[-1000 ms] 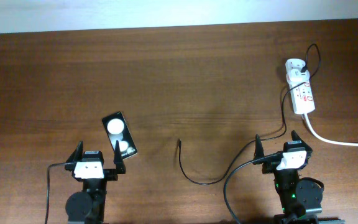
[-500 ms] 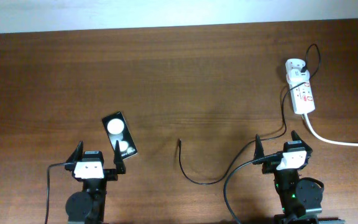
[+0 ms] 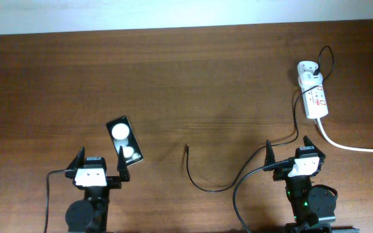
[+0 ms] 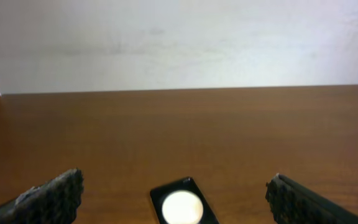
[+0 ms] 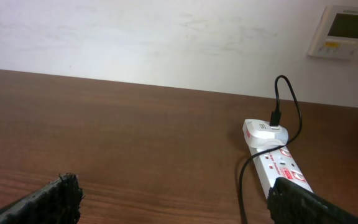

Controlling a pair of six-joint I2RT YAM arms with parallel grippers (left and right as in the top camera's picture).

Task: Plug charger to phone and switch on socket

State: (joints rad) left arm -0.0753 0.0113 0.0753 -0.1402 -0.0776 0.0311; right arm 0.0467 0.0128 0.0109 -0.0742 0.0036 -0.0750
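The phone (image 3: 124,139), a black slab with two white circles, lies on the table at the left front; it also shows in the left wrist view (image 4: 182,203). My left gripper (image 3: 101,162) is open just in front of it, the phone between its fingers' line (image 4: 176,214). The charger cable (image 3: 238,176) runs from its loose plug tip (image 3: 186,147) in a curve to the white adapter (image 3: 306,70) on the socket (image 3: 315,97). The socket shows in the right wrist view (image 5: 278,168). My right gripper (image 3: 289,150) is open and empty, well short of the socket (image 5: 173,214).
The thick white cord (image 3: 355,146) leaves the socket toward the right edge. Thicker black robot cables (image 3: 237,207) loop at the front by each base. A wall panel (image 5: 344,31) hangs at the back right.
The left arm has shifted very slightly upward; nothing else has moved.
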